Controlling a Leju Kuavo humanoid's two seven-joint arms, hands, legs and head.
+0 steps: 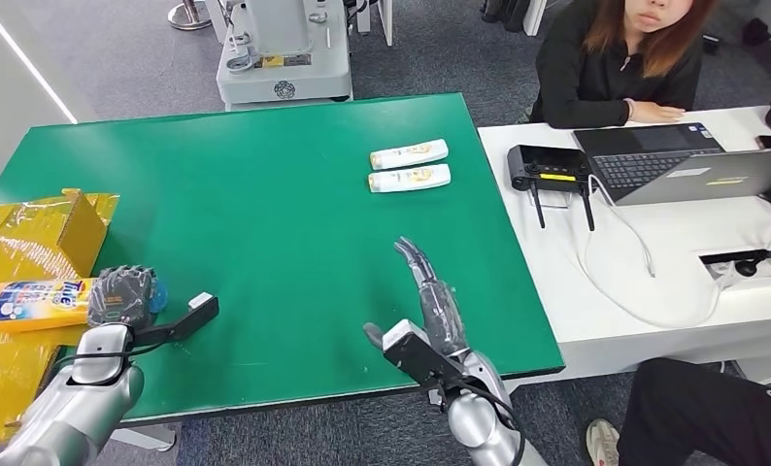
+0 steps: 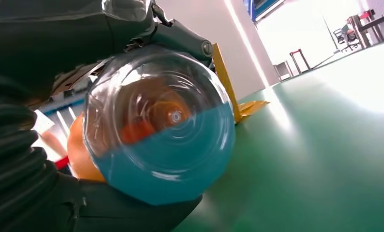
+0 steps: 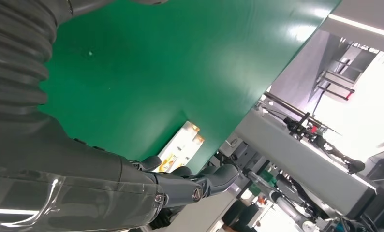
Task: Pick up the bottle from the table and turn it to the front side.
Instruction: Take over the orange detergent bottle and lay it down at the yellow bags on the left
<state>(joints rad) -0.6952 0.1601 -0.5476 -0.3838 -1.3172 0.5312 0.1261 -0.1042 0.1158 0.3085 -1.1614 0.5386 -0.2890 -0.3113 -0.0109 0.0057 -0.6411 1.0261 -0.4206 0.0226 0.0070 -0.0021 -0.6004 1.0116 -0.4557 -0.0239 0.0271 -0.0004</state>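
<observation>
I have the bottle [image 1: 42, 303] wrapped in the left robot hand [image 1: 121, 297], lying on its side at the near left corner of the green counter [image 1: 265, 223], its yellow labelled body pointing away from the counter's middle toward the crumpled yellow packaging [image 1: 32, 233] just beside it. From the left wrist camera I see its clear round cap [image 2: 156, 125] with the orange neck showing through, and I judge it fairly heavy, with contents that will slosh as I rotate it; the plastic looks smooth and stiff, likely slippery, and I would keep the hold around the cap end where the fingers already close. My right robot hand [image 1: 430, 301] hangs over the counter's near edge toward the right, fingers stretched out and apart, holding nothing. Two small white tubes [image 1: 409, 166] lie side by side well apart from the bottle, toward the counter's far right. The broad middle of the counter gives me room to turn; the packaging crowds the bottle's outer side, and the near edge is close.
</observation>
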